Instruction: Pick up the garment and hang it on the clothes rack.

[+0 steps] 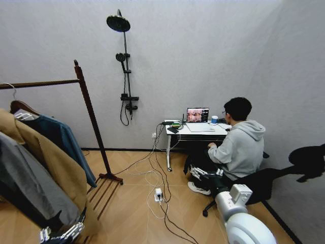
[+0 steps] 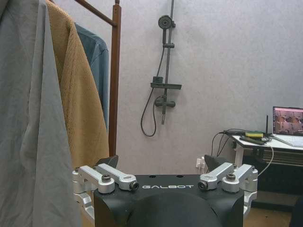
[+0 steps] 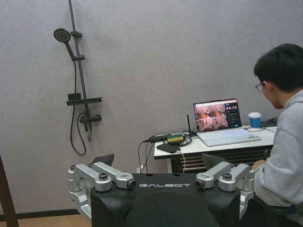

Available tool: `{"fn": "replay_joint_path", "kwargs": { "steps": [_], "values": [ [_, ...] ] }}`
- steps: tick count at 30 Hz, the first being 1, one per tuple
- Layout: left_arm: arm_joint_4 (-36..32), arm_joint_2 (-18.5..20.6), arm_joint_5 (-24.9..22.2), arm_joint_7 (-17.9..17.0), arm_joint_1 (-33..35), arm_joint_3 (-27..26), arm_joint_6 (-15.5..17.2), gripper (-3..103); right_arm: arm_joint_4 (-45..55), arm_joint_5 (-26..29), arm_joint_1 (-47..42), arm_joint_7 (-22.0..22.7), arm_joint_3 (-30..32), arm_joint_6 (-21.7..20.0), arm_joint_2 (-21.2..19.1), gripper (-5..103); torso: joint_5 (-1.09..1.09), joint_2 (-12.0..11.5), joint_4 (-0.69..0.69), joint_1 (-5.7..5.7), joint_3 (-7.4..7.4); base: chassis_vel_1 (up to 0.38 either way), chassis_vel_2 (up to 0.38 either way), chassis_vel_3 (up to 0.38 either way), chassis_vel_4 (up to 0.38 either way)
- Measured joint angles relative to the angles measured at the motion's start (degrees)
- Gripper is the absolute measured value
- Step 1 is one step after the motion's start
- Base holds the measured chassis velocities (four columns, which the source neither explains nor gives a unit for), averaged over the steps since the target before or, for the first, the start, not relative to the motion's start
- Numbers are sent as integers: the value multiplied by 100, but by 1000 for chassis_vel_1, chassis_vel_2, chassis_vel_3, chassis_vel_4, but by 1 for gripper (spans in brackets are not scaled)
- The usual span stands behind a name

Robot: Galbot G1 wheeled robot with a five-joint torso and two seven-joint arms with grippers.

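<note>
The garment (image 1: pixel 63 142), a teal jacket on a wooden hanger, hangs by its metal hook from the top bar of the clothes rack (image 1: pixel 91 119) at the left. In the left wrist view the garment (image 2: pixel 97 59) shows behind a tan coat, beside the clothes rack (image 2: pixel 113 85) post. My left gripper (image 1: pixel 58 235) is low at the left, just in front of the hanging coats, and my left gripper (image 2: pixel 161 163) is open and empty. My right gripper (image 1: pixel 203 174) is held out toward the desk, and my right gripper (image 3: pixel 158 161) is open and empty.
A long tan coat (image 1: pixel 51 162) and a grey jacket (image 1: pixel 25 188) hang in front of the garment. A black shower stand (image 1: pixel 124 66) is on the back wall. A person sits at a white desk (image 1: pixel 195 133) with a laptop. Cables and a power strip (image 1: pixel 158 194) lie on the floor.
</note>
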Motion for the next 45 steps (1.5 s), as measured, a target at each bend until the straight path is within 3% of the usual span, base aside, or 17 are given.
{"fn": "replay_joint_path", "kwargs": {
  "steps": [45],
  "values": [
    [0,0,0,1,0,0,0,100,29,-19,-139,-59,65,106,102,100,0,0,-1,0,0,100,-136,-139,97]
  ]
}}
